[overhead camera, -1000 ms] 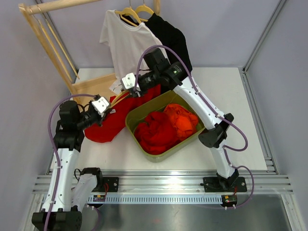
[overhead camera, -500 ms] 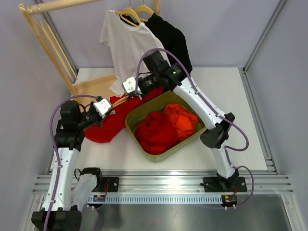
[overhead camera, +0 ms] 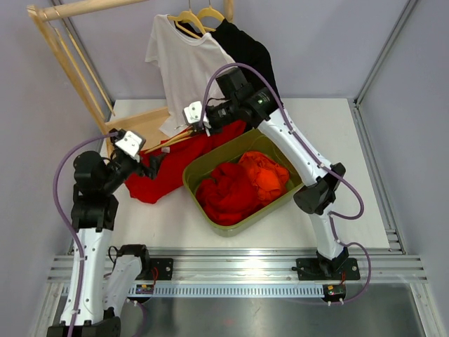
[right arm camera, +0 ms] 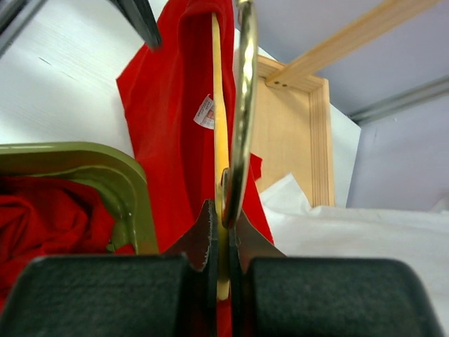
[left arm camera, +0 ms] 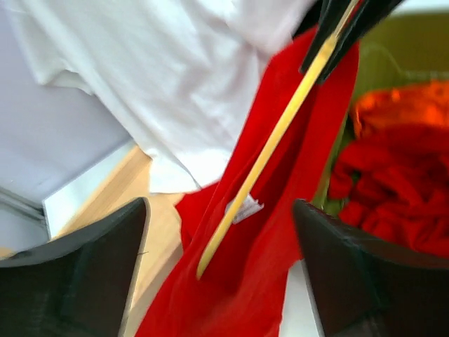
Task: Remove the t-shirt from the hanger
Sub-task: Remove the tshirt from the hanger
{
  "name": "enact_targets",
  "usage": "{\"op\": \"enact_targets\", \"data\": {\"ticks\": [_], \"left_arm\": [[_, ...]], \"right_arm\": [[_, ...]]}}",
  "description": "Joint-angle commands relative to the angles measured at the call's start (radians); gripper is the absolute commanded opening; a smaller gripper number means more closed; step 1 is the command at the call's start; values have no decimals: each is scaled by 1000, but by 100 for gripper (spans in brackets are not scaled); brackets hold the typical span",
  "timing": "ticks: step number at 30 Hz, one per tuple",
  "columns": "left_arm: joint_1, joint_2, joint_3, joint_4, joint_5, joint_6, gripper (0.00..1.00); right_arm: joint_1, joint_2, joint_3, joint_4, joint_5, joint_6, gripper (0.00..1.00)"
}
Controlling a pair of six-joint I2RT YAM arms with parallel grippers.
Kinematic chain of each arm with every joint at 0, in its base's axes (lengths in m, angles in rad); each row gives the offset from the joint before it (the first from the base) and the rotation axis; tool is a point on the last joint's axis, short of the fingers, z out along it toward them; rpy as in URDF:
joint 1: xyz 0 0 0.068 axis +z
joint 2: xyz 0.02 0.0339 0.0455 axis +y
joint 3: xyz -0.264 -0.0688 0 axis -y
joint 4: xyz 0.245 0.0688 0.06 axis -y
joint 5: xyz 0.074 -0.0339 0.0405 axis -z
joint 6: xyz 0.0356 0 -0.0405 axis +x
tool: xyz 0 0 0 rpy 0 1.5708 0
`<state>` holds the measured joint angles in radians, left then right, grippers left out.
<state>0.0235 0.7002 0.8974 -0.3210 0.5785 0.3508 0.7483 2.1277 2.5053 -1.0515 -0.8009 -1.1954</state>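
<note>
Red cloth, the shirt [overhead camera: 168,172], drapes from the hanger [overhead camera: 175,138] down to the table [overhead camera: 337,133], its lower end lying just left of the green bin [overhead camera: 193,184]. The right gripper [overhead camera: 203,126] is pressed together on the hanger at the foot of its metal hook [right arm camera: 244,105], above the bin's far corner, so the shirt's collar end sits right under those fingers. The wooden bar slants down and left inside the shirt, past the white label [right arm camera: 204,112]. The left gripper [overhead camera: 151,163] is spread wide with nothing between its fingers [left arm camera: 77,274], up by the wooden bar; whether it touches the cloth cannot be told.
</note>
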Motion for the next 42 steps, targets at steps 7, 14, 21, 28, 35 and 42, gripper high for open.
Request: {"op": "enact_targets", "data": {"ticks": [7, 14, 21, 28, 35, 42], "left_arm": [[1, -62, 78, -59, -388, -670, 99], [1, -22, 37, -171, -442, -963, 90], [0, 21, 28, -211, -460, -984, 82], [-7, 133, 48, -188, -506, -978, 79], [-16, 203, 49, -130, -604, -981, 67], [-16, 240, 41, -101, -641, -961, 18]], "right_arm": [[-32, -60, -28, 110, 17, 115, 0], [-29, -68, -56, 162, 58, 255, 0], [-26, -61, -57, 170, 71, 299, 0], [-12, -71, -71, 171, 54, 298, 0], [0, -84, -106, 177, 52, 300, 0], [5, -94, -122, 183, 61, 306, 0]]}}
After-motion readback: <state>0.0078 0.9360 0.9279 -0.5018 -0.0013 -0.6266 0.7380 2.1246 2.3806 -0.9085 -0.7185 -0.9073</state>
